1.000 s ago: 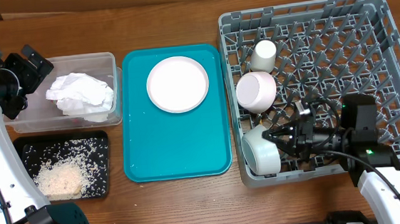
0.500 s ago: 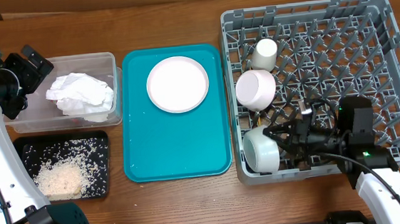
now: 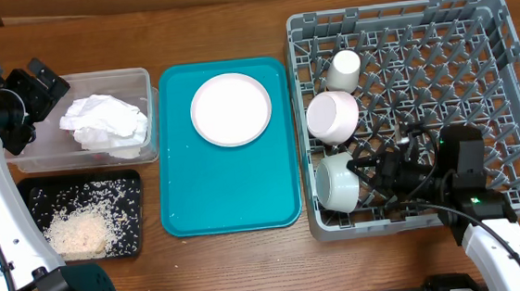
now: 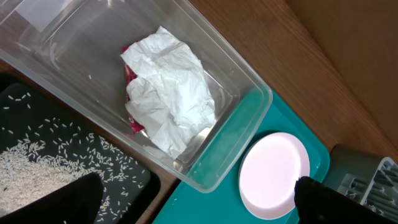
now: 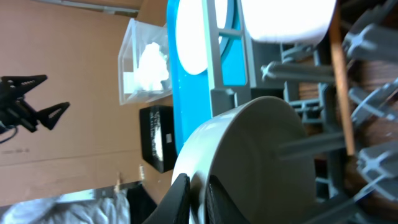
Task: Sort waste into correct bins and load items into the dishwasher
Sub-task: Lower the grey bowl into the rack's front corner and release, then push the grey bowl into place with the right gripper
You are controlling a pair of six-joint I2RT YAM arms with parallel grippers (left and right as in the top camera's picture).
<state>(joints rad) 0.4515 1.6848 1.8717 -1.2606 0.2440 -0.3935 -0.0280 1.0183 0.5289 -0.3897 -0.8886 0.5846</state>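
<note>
The grey-green bowl stands tilted on edge in the front left corner of the grey dish rack. My right gripper is shut on its rim, as the right wrist view shows, with the bowl in the lower middle of the frame. The whitish-pink bowl and white cup lie in the rack behind it. The pink plate sits on the teal tray. The napkin and red packet lie in the clear tub. Rice lies in the black tray. My left gripper is open above the tub's left end. I cannot make out the chopsticks.
The rack's upright pegs stand close around the bowl and the right gripper. The teal tray lies between the bins and the rack. The left wrist view shows the tub, the plate and scattered rice below the open fingers.
The right gripper has moved the grey-green bowl a little away from the rack's front rail and tipped it more upright. The left arm has not moved.
</note>
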